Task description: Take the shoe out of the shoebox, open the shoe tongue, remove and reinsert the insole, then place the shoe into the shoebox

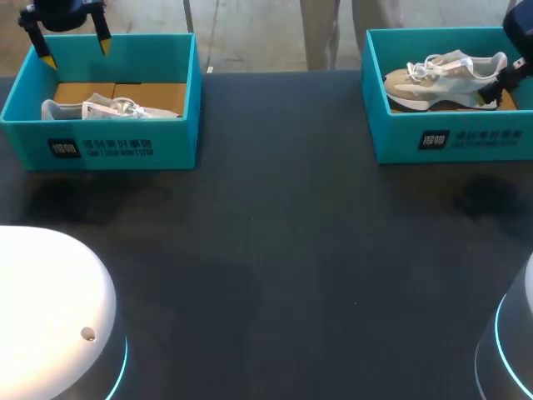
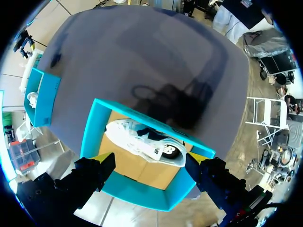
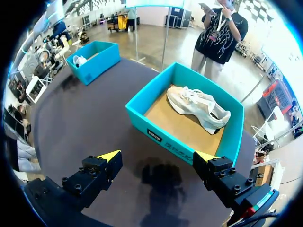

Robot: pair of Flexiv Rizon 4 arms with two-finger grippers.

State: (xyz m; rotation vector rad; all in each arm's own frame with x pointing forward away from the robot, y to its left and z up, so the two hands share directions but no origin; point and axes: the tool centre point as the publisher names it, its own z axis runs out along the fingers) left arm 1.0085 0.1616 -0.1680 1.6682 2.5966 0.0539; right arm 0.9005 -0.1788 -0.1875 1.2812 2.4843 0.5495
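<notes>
Two teal shoeboxes stand at the table's far side. The left shoebox (image 1: 108,146) holds a white shoe (image 1: 100,108) upright. My left gripper (image 1: 71,42) hangs open above that box's back wall; from the left wrist, the shoe (image 2: 142,144) lies in the box (image 2: 90,137) under the open left gripper (image 2: 151,165). The right shoebox (image 1: 450,137) holds a beige-and-white shoe (image 1: 445,79) upright. My right gripper (image 1: 504,87) is at the box's right end. In the right wrist view it (image 3: 158,161) stands open and empty, high over the table, with the box (image 3: 156,127) and shoe (image 3: 199,106) ahead.
Dark tabletop (image 1: 275,250) stretches between and in front of the boxes. The two white robot bases (image 1: 50,317) sit at the near corners. The other box (image 3: 92,59) shows far off in the right wrist view.
</notes>
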